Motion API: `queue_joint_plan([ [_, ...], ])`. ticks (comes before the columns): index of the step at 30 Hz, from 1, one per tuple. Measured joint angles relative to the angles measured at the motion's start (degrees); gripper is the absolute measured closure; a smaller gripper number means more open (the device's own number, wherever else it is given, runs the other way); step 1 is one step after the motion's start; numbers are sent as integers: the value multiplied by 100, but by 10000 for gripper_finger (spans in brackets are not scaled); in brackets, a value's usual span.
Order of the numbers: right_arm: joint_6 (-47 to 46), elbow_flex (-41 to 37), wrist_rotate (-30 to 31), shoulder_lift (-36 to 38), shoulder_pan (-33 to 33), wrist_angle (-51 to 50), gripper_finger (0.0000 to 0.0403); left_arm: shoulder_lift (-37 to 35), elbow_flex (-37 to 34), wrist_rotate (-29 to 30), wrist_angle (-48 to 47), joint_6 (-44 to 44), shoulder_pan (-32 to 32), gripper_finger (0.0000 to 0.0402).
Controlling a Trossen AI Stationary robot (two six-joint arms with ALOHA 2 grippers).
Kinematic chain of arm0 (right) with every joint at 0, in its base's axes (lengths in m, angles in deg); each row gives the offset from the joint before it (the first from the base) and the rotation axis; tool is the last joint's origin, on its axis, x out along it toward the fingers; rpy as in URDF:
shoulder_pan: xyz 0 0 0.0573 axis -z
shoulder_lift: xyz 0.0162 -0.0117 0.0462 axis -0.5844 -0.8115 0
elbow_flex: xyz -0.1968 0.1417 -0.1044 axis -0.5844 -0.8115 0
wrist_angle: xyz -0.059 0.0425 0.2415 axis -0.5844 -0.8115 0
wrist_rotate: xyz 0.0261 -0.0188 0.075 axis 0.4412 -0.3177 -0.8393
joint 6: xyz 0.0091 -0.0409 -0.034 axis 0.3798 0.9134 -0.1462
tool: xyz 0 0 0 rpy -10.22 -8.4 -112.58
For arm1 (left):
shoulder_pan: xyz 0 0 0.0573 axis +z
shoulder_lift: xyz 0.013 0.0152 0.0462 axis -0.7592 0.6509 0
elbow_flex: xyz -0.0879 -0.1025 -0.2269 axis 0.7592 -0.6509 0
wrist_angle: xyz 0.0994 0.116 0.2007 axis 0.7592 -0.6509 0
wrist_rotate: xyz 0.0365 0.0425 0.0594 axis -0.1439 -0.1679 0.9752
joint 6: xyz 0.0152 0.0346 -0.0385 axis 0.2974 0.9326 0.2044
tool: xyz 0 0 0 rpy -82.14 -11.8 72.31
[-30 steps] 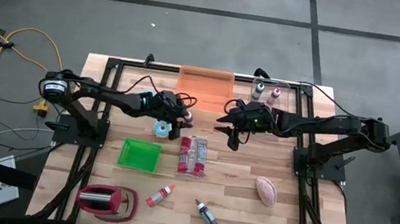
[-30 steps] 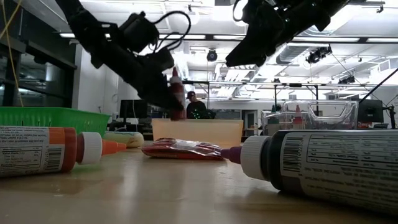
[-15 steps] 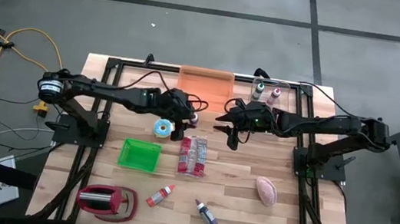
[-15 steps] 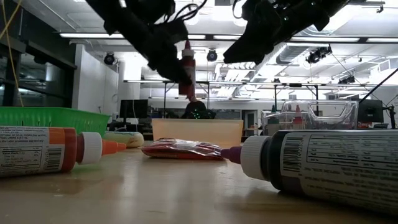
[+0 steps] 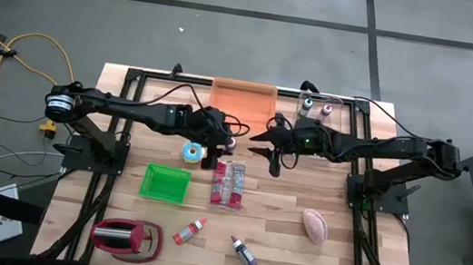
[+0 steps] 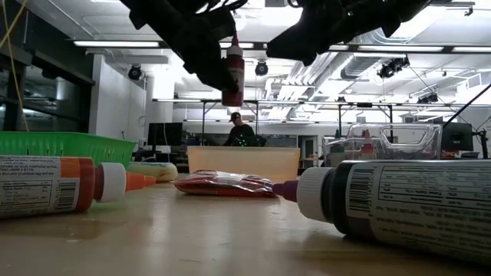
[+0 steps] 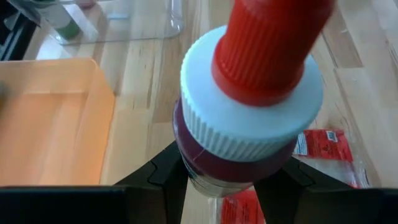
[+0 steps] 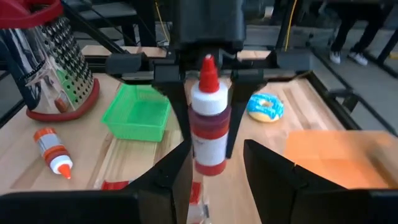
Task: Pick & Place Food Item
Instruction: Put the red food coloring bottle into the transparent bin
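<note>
Bottle: a small red-filled squeeze bottle [image 8: 209,127] with a white collar and red nozzle, upright, lifted clear of the table, above the spot between the doughnut and the orange tray.
Left gripper: [image 5: 220,139] its fingers [image 7: 158,177] are clamped on the bottle's lower body from both sides; the arm reaches in toward the table's middle.
Right gripper: [image 5: 263,142] raised near the table's middle, just beside the left gripper and facing the bottle; its fingers [image 8: 273,171] hold nothing, and they are partly open.
Orange tray: [image 5: 243,97] at the far edge of the table, just beyond the bottle.
Doughnut: [image 5: 192,151] blue-iced, lying on the table beside the left gripper.
Red packet: [image 5: 229,185] flat on the table, on the near side of both grippers.
Green basket: [image 5: 165,183] beside the packet, nearer the left arm.
Clear bin: [image 5: 322,110] beside the orange tray, with small bottles inside.
Grater: [image 5: 124,237] standing upright in the near left corner.
Other bottles: an orange-capped one [image 5: 191,230] and a purple-capped one [image 5: 243,253] lie near the front edge.
Person: [image 6: 236,130] in the room beyond the table.
</note>
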Motion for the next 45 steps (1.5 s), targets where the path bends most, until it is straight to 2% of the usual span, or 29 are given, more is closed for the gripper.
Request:
queue_joint_plan([
  [6, 200, 2, -150, 0, 0, 16, 270, 0, 204, -1, -604, -5, -82, 255],
  [10, 170, 2, -425, 0, -12, -34, 270, 0, 322, -2, -746, -4, -151, 255],
  [15, 65, 2, -458, 0, -122, -35, 270, 59, 574, -6, -970, 126, -272, 255],
  [25, -101, 0, -441, 0, -195, -254, 270, 689, 1205, -20, -1921, 240, -366, 255],
  [36, -112, 0, -206, 2, -308, -369, 270, 811, 1233, -8, -1539, 266, -363, 255],
  [45, -93, 0, -137, -182, -323, -32, 270, 810, 1242, 180, -1283, 250, -361, 255],
])
